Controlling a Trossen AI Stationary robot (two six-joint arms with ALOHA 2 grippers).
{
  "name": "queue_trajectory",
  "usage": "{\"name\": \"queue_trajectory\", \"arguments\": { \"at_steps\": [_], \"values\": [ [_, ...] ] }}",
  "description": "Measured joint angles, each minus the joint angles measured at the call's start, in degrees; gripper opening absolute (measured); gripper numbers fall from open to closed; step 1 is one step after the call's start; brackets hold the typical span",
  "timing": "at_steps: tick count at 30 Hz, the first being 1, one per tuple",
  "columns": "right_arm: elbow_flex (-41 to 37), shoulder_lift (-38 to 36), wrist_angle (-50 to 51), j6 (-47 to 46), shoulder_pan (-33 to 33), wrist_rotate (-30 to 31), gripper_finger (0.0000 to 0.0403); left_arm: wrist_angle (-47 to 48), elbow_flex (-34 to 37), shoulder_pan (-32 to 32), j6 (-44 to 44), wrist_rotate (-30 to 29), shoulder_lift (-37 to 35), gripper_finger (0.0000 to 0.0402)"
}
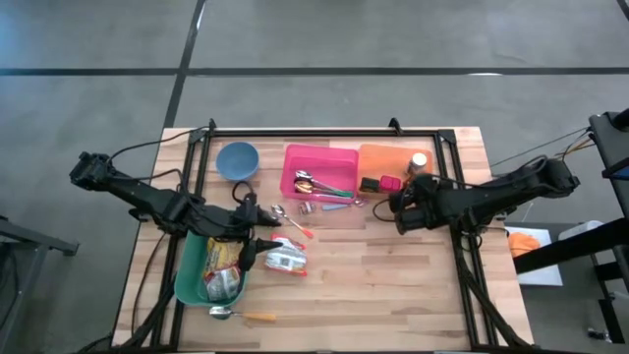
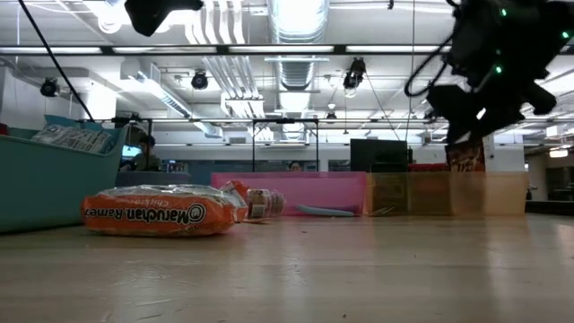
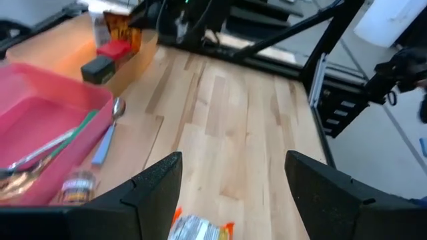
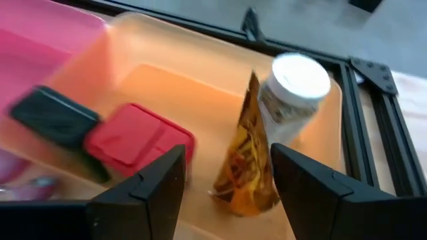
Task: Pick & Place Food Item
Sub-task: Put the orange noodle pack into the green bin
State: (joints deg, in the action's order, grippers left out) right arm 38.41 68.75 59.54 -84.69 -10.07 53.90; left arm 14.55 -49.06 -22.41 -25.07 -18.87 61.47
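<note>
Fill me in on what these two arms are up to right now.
The right gripper hangs open over the orange bin, right above a brown-gold snack pouch standing beside a white-lidded jar; it holds nothing. The left gripper is open too, above the ramen packet lying on the table next to the teal bin, which already holds packets. The pink bin contains cutlery.

The orange packet (image 2: 157,213) reads "Maruchan Ramen" (printed upside down).
</note>
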Motion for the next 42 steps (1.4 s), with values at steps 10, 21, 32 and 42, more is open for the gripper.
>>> {"name": "queue_trajectory", "arguments": {
  "at_steps": [10, 21, 32, 42],
  "values": [
    [8.3, 0.0, 0.6, 8.6, -2.0, -3.2, 0.0217, 4.4, 0.0, 0.0, -2.2, 0.0, 0.7, 0.0266],
    [8.4, 0.9, -7.9, 10.4, -8.1, -6.2, 0.0217, 6.1, 0.0, 0.0, -4.1, 3.9, 0.6, 0.0266],
    [8.3, 9.3, -35.8, 30.1, -13.0, -7.6, 0.0217, 4.8, 0.0, -0.2, -6.5, 4.4, 4.7, 0.0266],
    [11.9, 22.5, -49.1, 32.8, -12.5, -16.1, 0.0217, 4.6, -0.1, -0.2, -11.4, 5.0, 7.2, 0.0266]
  ]
}}
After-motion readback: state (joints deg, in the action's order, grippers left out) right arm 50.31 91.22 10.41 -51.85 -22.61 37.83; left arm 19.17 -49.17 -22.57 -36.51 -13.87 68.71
